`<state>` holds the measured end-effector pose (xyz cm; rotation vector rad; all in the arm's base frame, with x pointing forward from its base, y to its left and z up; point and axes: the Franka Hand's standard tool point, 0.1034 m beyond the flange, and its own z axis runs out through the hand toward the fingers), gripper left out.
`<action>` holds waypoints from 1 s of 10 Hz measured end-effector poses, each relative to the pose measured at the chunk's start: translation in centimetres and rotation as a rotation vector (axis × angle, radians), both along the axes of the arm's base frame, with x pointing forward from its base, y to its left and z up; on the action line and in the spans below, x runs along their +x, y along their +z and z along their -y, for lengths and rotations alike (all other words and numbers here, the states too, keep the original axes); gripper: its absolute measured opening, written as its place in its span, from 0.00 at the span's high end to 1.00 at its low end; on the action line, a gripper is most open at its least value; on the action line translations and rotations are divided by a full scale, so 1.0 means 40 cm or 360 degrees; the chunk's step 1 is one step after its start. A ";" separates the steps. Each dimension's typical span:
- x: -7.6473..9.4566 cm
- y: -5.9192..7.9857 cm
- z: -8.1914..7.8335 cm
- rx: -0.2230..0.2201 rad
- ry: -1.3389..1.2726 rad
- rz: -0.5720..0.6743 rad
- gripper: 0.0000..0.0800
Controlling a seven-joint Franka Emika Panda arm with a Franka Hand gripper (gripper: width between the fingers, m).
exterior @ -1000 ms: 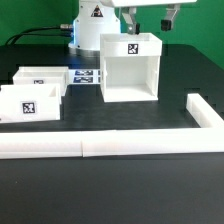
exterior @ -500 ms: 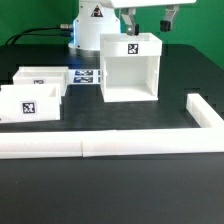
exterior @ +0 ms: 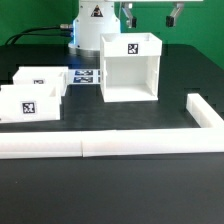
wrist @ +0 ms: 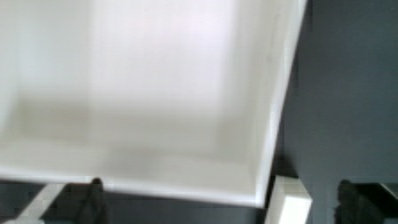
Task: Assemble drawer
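Observation:
The drawer's large white cube-like housing [exterior: 131,66] stands upright at the table's middle, its open front toward the camera and a tag on its top edge. Two smaller white open-top trays lie at the exterior view's left: one nearer [exterior: 30,103] and one behind it [exterior: 42,78], each tagged. My gripper [exterior: 150,12] hangs above the housing at the top of the view, jaws apart and empty. In the wrist view the gripper [wrist: 222,205] looks down on the housing's white surface [wrist: 143,90], with one dark fingertip [wrist: 80,200] at each side.
A long white L-shaped bar [exterior: 110,146] lies across the front, and its short leg [exterior: 203,110] runs back at the exterior view's right. The marker board [exterior: 88,76] lies between the trays and the housing. The robot base [exterior: 92,25] stands behind.
My gripper has moved level and turned a little above the housing. The parts have not moved.

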<state>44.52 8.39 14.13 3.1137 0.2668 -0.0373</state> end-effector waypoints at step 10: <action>-0.115 -0.091 -0.058 0.0056 -0.0060 0.0002 0.19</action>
